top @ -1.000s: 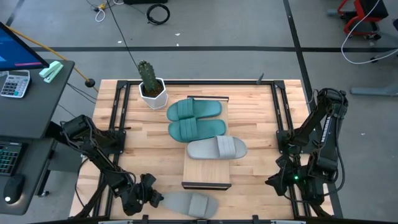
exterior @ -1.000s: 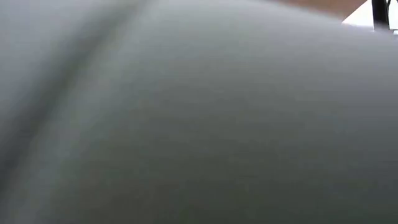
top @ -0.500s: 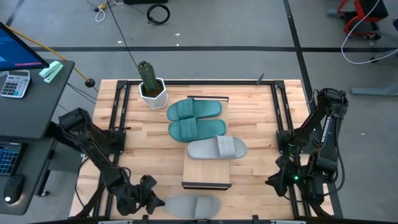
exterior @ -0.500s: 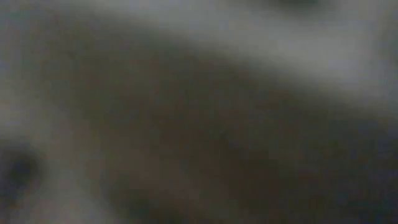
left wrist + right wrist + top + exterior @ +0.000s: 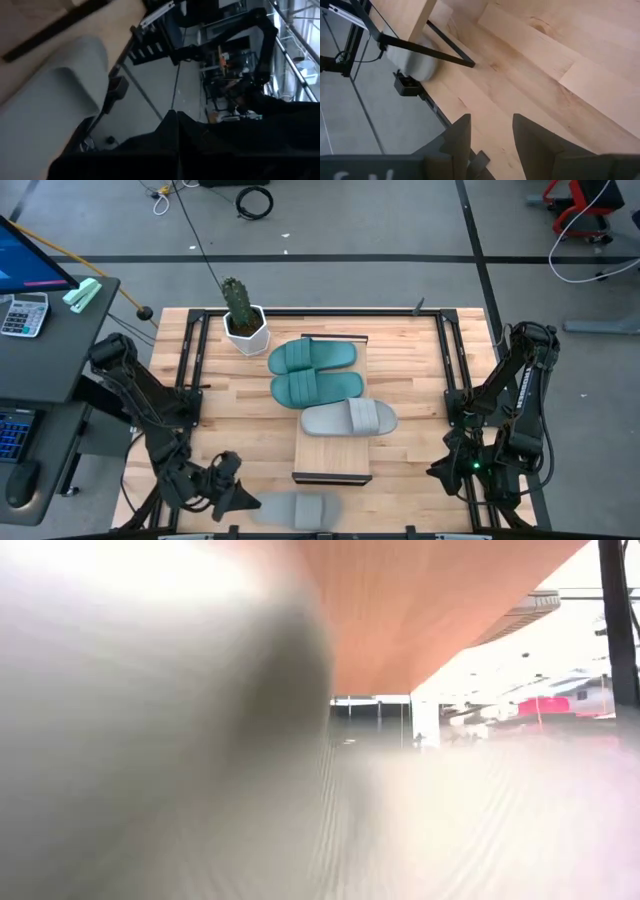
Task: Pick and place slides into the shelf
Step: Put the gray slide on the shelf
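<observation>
One light grey slide (image 5: 297, 509) lies sole down at the table's near edge, and in the low view this slide (image 5: 120, 740) fills the picture's left side. My left gripper (image 5: 240, 500) is raised beside its left end, fingers shut (image 5: 177, 132), with the grey slide (image 5: 50, 105) off to one side of them. Two teal slides (image 5: 312, 356) (image 5: 317, 389) and a second grey slide (image 5: 348, 419) lie side by side on the shelf (image 5: 333, 452). My right gripper (image 5: 490, 142) waits open over the table's right part (image 5: 442, 472). My left gripper comes level from the table's left, its shut fingers next to the grey slide's left end (image 5: 258, 504). Nothing shows between the fingers. Whether they touch the slide, I cannot tell.
A potted cactus (image 5: 242, 320) stands at the table's far left, beside the shelf. The shelf's dark metal frame (image 5: 427, 52) stands ahead of my right gripper. Bare wood lies on the shelf's near end (image 5: 333, 463) and on both sides of it. A desk (image 5: 45, 330) stands left of the table.
My left arm's elbow has swung toward the table's left and far side, and its gripper has risen. The grey slide at the near edge has slid slightly left and nearer, uncovering the right part of the low view.
</observation>
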Controlling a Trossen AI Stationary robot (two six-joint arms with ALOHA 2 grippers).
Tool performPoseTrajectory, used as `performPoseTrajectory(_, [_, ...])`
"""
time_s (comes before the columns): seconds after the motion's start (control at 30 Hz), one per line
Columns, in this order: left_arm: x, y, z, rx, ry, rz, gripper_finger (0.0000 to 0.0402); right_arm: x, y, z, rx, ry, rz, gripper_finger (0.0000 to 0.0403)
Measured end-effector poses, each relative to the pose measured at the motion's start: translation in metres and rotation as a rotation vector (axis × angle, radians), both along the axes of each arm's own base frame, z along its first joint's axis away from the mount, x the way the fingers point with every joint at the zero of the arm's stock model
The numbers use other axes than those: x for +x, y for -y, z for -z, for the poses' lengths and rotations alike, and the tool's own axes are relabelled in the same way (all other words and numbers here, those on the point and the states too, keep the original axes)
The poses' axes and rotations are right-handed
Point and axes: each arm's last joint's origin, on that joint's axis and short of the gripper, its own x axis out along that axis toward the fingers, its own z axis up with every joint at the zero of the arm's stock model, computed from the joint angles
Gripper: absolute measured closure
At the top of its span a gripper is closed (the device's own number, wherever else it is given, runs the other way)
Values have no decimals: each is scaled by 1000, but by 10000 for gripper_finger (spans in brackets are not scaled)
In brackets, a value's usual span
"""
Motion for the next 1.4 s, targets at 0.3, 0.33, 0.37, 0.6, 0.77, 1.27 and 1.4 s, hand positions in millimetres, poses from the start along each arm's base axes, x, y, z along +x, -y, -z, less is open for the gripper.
performPoseTrajectory(0.3, [1, -14, 23, 28, -218, -104, 386, 1, 0, -1, -14, 29, 7, 250])
performPoseTrajectory(0.33, [1, -16, 25, 30, -246, -105, 379, 1, 0, -1, -14, 29, 7, 250])
performPoseTrajectory(0.37, [2, -18, 27, 35, -276, -102, 372, 1, 0, -1, -15, 29, 5, 250])
performPoseTrajectory(0.6, [7, -29, 37, 29, -475, -22, 297, 1, 0, -1, -18, 30, 1, 250])
performPoseTrajectory(0.77, [11, -35, 40, -12, -551, -34, 227, 1, 0, -1, -19, 30, 1, 250])
performPoseTrajectory(1.27, [33, -5, 100, -166, -792, 3, 145, 1, 0, -1, -25, 32, -6, 250])
performPoseTrajectory(1.4, [35, 1, 112, -181, -848, 33, 150, 1, 0, -1, -20, 33, -6, 250])
